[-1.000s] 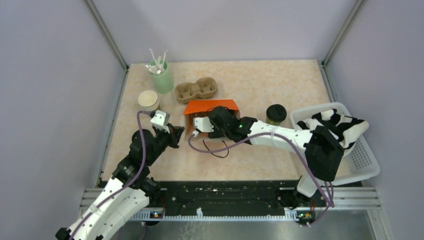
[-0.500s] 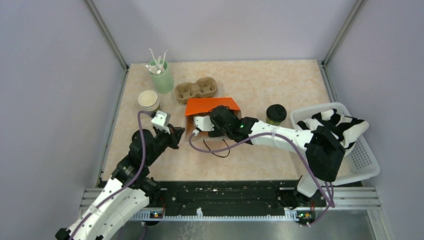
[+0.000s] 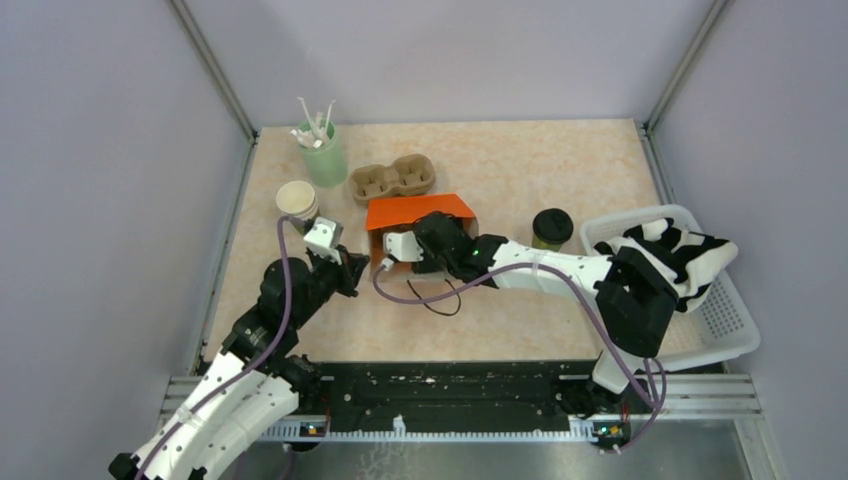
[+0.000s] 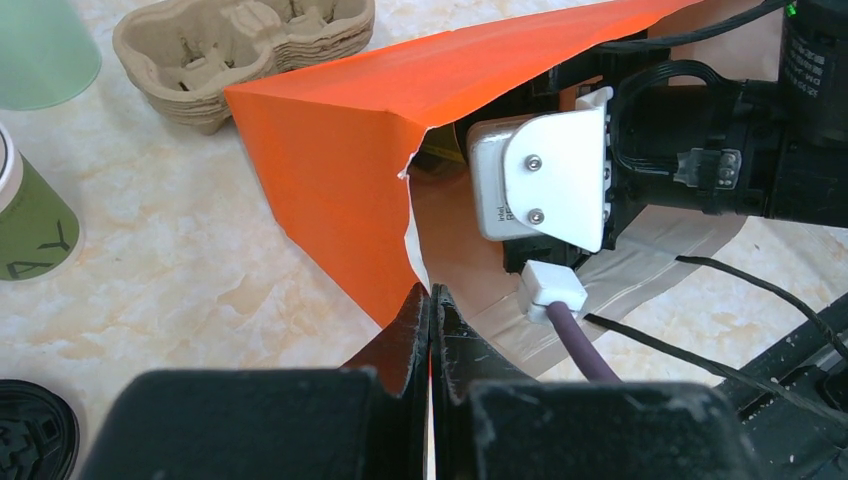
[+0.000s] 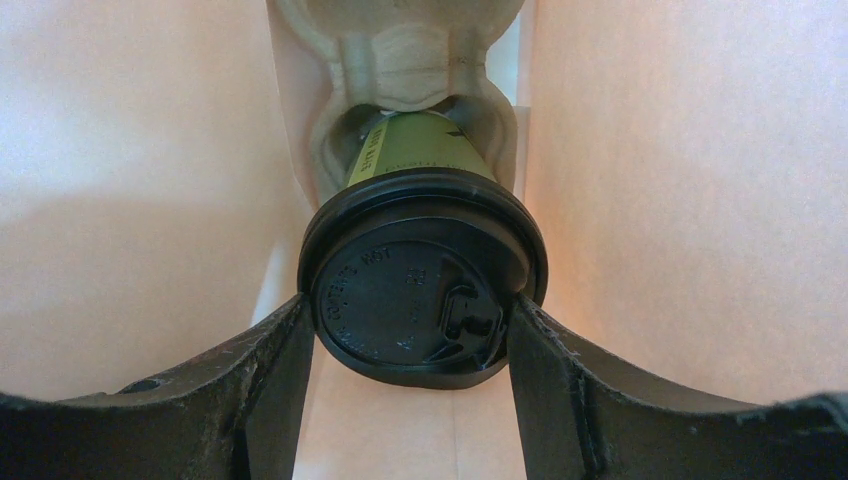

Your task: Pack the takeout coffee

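Step in hand: loading the bag. The right gripper (image 5: 410, 315) reaches inside the orange paper bag (image 3: 418, 212), which is tipped with its mouth towards the arms. Its two fingers are clamped on the lid rim of the takeout coffee (image 5: 418, 270), a small olive-green paper cup with a round black plastic lid.

The cup points base-first into a pocket of the moulded beige pulp carrier (image 5: 400, 50) at the bag's far end. The base looks entered, but I cannot tell whether it is fully seated.

The left gripper (image 4: 430, 315) has its fingers pressed together on the bag's torn lip, apparently holding the mouth open. A second black-lidded cup (image 3: 552, 228) stands on the table to the right of the bag.

Next, by my reading:
- Push the cup home until it stops.
- Part the fingers.
- Draw straight back without dragging the cup or the bag.
- Hold the left pinch throughout.
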{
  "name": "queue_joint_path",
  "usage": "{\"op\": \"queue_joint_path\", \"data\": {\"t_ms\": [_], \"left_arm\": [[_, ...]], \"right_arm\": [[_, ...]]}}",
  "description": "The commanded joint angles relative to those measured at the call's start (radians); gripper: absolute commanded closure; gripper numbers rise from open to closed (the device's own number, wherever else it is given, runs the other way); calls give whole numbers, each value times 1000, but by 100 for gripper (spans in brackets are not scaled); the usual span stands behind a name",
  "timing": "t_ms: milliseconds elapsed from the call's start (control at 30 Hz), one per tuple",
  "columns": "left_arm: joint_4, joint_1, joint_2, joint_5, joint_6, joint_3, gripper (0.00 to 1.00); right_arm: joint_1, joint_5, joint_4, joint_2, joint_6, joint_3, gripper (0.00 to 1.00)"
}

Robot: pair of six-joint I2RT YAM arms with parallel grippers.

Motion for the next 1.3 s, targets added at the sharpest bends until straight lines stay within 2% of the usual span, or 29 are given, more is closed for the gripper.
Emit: {"op": "queue_joint_path", "data": {"t_ms": [0,200,500,733,933,1100,1267], "left_arm": [[17,0,15,11,-6,70,100],[-57,0,53,-42,-17,153,100],[-192,0,131,-82,-78,306,100],[-301,0,173,-71,-145,399,100],[-415,0,223,-128,-210,469,100],[-520,-1,275,-269,-252,521,100],[-550,0,307,-304,-260,546,100]], "right_arm": [[-20,-22,-53,39,23,57,39],[-21,-104,-206,39,77,136,39],[17,-322,-585,18,247,279,39],[43,-494,-833,64,362,397,39],[61,-558,-881,82,434,397,39],[63,-583,-878,119,452,398,38],[86,-550,-877,195,473,401,39]]}}
